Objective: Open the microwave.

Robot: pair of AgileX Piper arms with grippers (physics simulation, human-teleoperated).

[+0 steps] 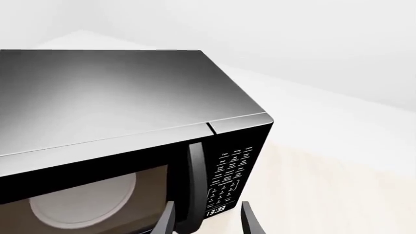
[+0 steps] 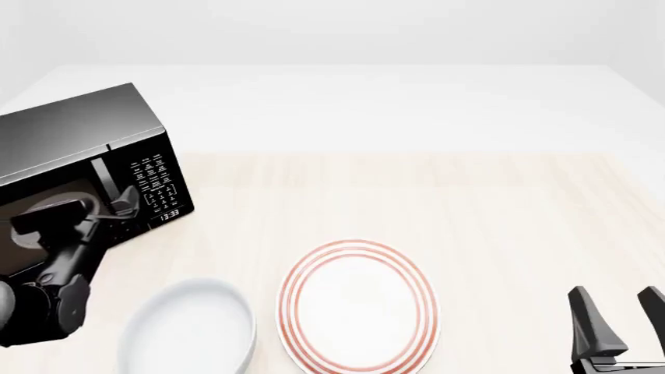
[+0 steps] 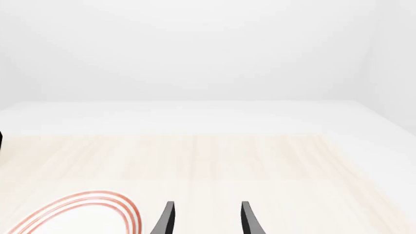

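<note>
The microwave (image 2: 83, 148) is a glossy black box at the table's far left, its door shut flush. In the left wrist view the microwave (image 1: 110, 97) shows its white turntable (image 1: 85, 202) behind the window, a vertical bar handle (image 1: 195, 180), the keypad (image 1: 233, 170) and the clock (image 1: 216, 211). My left gripper (image 1: 209, 220) is open right in front of the door, with the handle's lower end between the fingers, close to one fingertip. In the front view the left gripper (image 2: 109, 204) is at the handle (image 2: 101, 181). My right gripper (image 2: 619, 318) is open and empty at the near right.
A white plate with red rings (image 2: 359, 308) lies near the front middle; its rim also shows in the right wrist view (image 3: 85, 204). A white bowl (image 2: 192, 331) sits to its left, close to my left arm (image 2: 52, 273). The light wooden table (image 2: 468, 210) stretches to the right.
</note>
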